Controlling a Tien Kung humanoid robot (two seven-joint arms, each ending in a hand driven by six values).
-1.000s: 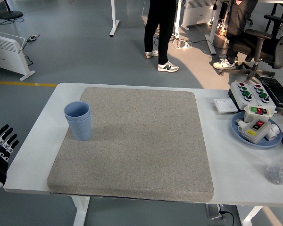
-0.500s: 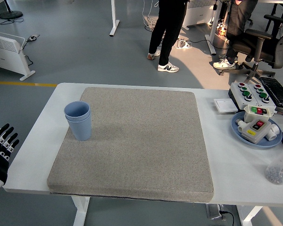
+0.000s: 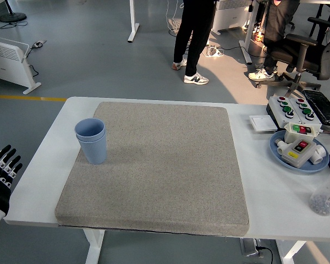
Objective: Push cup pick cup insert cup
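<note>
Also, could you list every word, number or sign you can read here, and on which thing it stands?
"N": logo on the side of the person's sneaker on the floor.
Bottle at the right table edge: red print on its label, too small to read.
Button boxes: no legible marking.
Blue cups: no print.

Grey felt mat [image 3: 159,165] open everywhere except stacked blue plastic cups [image 3: 91,140] at its left edge.

Only the person [image 3: 195,38] on the far floor, a slight shift of stance (legs nearer together)
</note>
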